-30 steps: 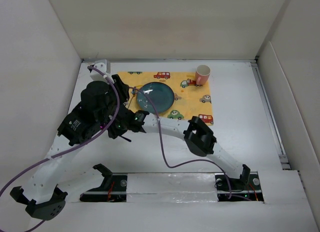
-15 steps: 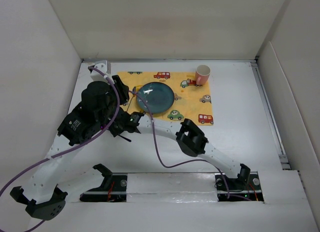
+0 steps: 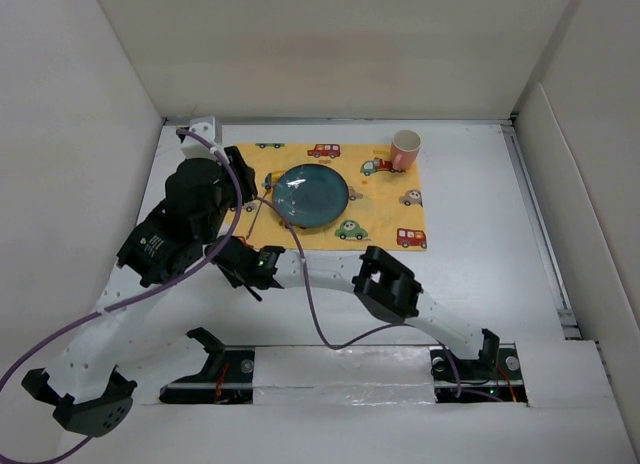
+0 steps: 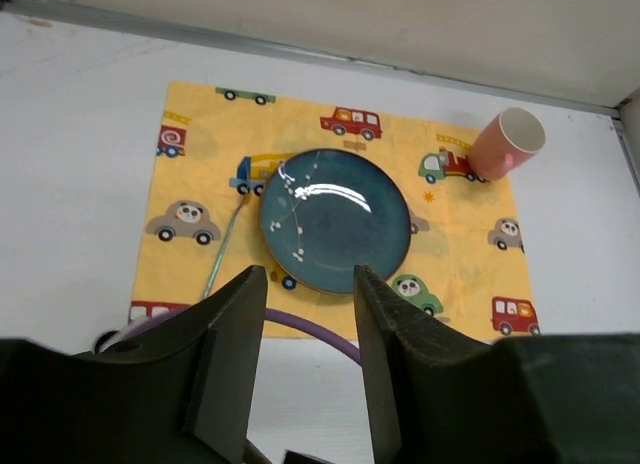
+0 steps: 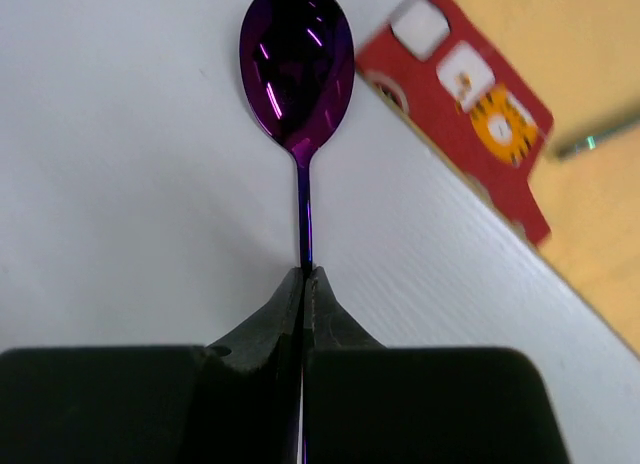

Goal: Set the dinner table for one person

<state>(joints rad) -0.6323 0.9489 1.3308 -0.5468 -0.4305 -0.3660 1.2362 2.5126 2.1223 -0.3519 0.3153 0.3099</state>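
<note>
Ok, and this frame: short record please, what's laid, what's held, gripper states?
placemat: yellow, car print, on table
plate: blue, middle of placemat
cup: pink, placemat's far right corner
thin utensil: on placemat, left of plate; type unclear
spoon: purple, over bare table beside placemat corner
right gripper: shut on spoon handle
left gripper: open, empty

Was a large, flat, rectangular worktop [image 3: 480,214], matte white, lying level. Stood walled by plain white panels [image 3: 330,44] on the left, far and right sides. Spread far wider than anything resting on it, with bare white surface showing at right and left.
</note>
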